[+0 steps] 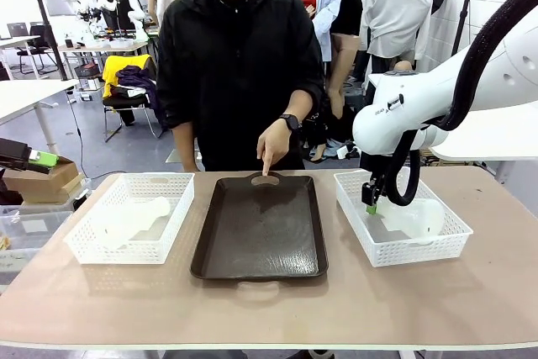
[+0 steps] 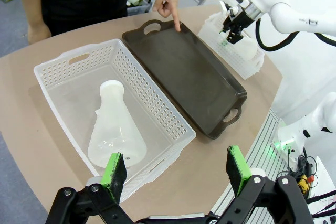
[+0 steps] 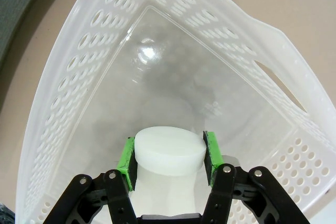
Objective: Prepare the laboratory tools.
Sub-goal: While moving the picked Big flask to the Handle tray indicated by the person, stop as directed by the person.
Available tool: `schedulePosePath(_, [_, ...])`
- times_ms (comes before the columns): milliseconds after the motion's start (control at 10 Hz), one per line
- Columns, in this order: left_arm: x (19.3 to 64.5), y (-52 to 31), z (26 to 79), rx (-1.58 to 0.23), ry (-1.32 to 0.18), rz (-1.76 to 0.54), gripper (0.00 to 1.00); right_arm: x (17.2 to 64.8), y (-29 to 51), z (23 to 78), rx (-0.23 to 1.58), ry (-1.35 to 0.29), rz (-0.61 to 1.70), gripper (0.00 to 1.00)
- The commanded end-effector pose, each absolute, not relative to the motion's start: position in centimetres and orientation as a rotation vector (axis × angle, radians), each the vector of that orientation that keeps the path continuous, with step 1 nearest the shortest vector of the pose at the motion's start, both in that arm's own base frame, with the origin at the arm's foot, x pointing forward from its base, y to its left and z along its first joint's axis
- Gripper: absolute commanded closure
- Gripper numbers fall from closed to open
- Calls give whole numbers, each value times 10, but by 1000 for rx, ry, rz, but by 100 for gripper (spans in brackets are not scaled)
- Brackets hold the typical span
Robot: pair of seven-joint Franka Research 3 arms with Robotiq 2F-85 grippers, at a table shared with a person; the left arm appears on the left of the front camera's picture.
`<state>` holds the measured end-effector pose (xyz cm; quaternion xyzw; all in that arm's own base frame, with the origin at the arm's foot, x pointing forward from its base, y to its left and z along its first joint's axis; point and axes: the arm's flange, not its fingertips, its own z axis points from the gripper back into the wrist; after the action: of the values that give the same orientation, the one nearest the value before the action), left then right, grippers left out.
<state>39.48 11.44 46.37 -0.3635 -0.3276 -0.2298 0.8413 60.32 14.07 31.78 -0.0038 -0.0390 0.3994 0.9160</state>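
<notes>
Currently R gripper [image 1: 371, 206] clamped on flask [image 3: 169, 149] neck in basket [image 3: 79, 77]; L gripper [image 2: 176, 167] wide open, empty. Flask looks light, stiff plastic, prob. slick; neck best hold.

Bright, even light (wide-angle edges bend), sharp

Two translucent frosted-white plastic conical flasks, wide at the base and narrow at the neck: the first flask [image 2: 116, 132] and the second flask [image 1: 418, 218] (one to a basket). Two white perforated plastic baskets with cut-out handles: the left basket [image 1: 126, 251] and the right basket [image 1: 414, 250]. One dark brown rectangular tray [image 1: 261, 237] with a handle at each end. One person's hand [image 1: 273, 145], with one dark wristwatch [image 1: 292, 122]. One beige table [image 1: 269, 308].
</notes>
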Motion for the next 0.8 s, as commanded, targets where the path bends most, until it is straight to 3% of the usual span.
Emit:
schedulePosePath(0, [394, 116, 464, -777, -697, -488, 0, 604, 141, 317, -3, -86, 818, 100])
schedulePosePath(400, [394, 116, 464, -777, -697, -488, 0, 598, 137, 325, -10, -74, 804, 100])
schedulePosePath(700, [394, 116, 464, -777, -697, -488, 0, 579, 122, 372, -23, -106, 729, 100])
